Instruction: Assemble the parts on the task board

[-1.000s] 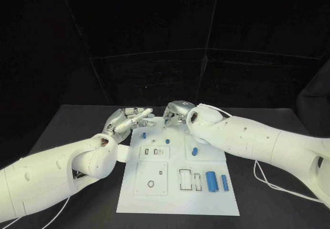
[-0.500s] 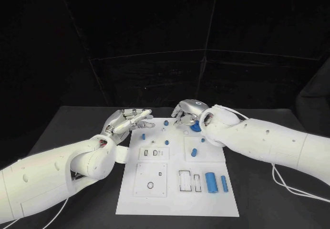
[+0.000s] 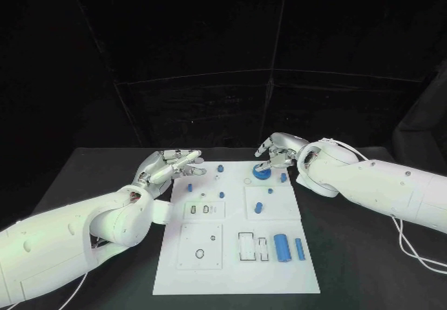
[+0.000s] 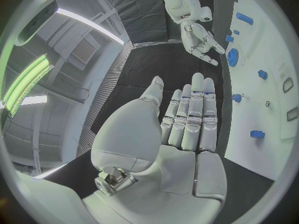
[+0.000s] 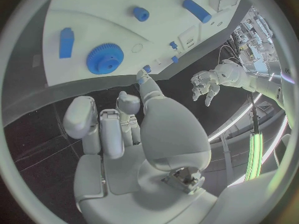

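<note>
Centrally, toothed blue gear (image 3: pixel 263 173) on smooth white task board (image 3: pixel 233 271)

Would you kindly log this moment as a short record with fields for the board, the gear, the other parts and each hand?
board: white task board on the black table
gear: blue gear lying on the board's far end, nothing holding it
cylinders: two blue cylinders lying side by side on the near right
left hand: left hand at the board's far left corner, fingers apart, holding nothing
right hand: right hand just beyond the gear, empty
</note>
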Robot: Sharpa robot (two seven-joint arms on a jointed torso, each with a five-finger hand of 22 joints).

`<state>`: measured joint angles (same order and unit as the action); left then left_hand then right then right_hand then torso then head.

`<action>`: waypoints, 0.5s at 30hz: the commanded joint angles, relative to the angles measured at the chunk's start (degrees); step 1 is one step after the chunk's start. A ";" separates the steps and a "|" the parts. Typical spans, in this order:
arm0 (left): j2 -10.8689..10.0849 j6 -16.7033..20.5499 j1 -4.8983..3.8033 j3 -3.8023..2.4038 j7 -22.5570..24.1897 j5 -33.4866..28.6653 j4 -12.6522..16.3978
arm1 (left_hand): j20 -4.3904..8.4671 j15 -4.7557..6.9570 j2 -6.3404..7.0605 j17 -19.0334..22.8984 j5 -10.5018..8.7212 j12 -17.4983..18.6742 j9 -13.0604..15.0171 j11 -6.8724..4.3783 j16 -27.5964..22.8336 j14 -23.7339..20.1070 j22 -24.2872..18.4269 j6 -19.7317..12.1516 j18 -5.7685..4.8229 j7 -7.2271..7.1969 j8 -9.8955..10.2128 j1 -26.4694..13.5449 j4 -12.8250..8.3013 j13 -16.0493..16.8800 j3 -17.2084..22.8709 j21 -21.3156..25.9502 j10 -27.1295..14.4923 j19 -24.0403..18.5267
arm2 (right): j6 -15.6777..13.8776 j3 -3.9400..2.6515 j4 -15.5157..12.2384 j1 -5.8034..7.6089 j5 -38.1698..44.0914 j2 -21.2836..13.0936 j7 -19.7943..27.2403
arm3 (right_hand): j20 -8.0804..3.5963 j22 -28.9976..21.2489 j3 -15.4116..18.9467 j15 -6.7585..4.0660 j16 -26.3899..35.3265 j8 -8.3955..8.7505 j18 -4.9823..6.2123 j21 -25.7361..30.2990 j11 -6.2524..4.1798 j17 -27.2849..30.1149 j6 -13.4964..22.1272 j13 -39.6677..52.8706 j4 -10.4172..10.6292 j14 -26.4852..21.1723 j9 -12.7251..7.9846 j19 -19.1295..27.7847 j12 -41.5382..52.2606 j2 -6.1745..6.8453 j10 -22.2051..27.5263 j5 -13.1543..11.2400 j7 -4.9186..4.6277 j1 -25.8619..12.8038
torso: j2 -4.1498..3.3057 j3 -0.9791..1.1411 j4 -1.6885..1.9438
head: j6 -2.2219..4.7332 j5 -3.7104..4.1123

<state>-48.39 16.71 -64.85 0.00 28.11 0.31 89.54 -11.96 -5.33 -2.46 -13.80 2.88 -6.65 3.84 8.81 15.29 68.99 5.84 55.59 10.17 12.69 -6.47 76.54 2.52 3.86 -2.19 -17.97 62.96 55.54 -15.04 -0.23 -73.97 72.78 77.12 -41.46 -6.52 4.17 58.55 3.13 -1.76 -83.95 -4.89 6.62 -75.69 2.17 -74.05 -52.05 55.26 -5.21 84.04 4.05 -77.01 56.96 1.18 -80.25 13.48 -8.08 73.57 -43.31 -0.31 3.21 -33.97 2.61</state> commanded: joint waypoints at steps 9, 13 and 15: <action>0.27 -1.96 -0.10 0.14 -0.67 0.26 -0.21 | 0.03 -0.06 -0.55 -0.10 -0.04 -0.12 0.07 -0.01 -0.29 -0.29 -0.10 -0.20 0.29 -0.20 0.15 0.12 -0.23 0.02 -0.14 0.38 -0.21 -0.50 | 8.61 -0.11 1.09 0.15 3.11 0.35 -6.90 | 0.63 3.57 -1.65 0.59 -1.83 -1.09 -1.34 -2.05 1.06 -4.28 0.97 16.98 4.47 3.80 -0.08 -1.37 15.32 1.94 -2.58 2.98 -0.52 0.76 | -0.06 -0.03 0.35 | -0.04 0.85; 0.27 -2.05 -0.09 0.23 -0.74 0.26 -0.28 | 0.03 -0.06 -0.55 -0.10 -0.04 -0.12 0.07 -0.01 -0.29 -0.29 -0.10 -0.20 0.29 -0.20 0.15 0.12 -0.23 0.02 -0.14 0.38 -0.21 -0.50 | 9.02 -0.11 1.96 0.14 3.89 0.87 -7.55 | 0.68 3.79 -1.79 0.63 -1.87 -1.15 -1.38 -2.18 1.12 -4.38 1.06 17.53 4.94 3.82 -0.08 -1.44 15.78 1.97 -2.68 2.81 -0.55 0.76 | -0.11 -0.05 0.29 | -0.06 0.84; 0.28 -2.08 -0.09 0.25 -0.76 0.26 -0.31 | 0.03 -0.06 -0.55 -0.10 -0.04 -0.12 0.07 -0.01 -0.29 -0.29 -0.10 -0.20 0.29 -0.20 0.15 0.12 -0.23 0.02 -0.14 0.38 -0.21 -0.50 | 9.07 -0.11 2.26 0.14 4.04 1.09 -7.70 | 0.68 3.82 -1.81 0.63 -1.87 -1.16 -1.38 -2.19 1.12 -4.39 1.06 17.58 4.98 3.82 -0.08 -1.45 15.82 1.97 -2.69 2.80 -0.56 0.77 | -0.09 -0.07 0.31 | -0.11 0.86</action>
<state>-48.18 15.76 -64.85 0.28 27.54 0.32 89.21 -11.96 -5.34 -2.46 -13.85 2.88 -6.65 3.84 8.81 15.29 69.00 5.79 55.59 10.17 12.69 -6.47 76.54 2.53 3.86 -2.19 -17.98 62.96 55.54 -7.92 -0.29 -71.83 72.78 79.34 -40.50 -12.36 4.70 62.32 1.31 -1.54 -85.57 -5.77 5.75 -77.60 3.16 -74.95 -51.43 72.80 -0.46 83.82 4.04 -78.13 72.50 2.56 -82.74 16.52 -8.70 74.49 -43.40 -0.34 3.48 -34.02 3.43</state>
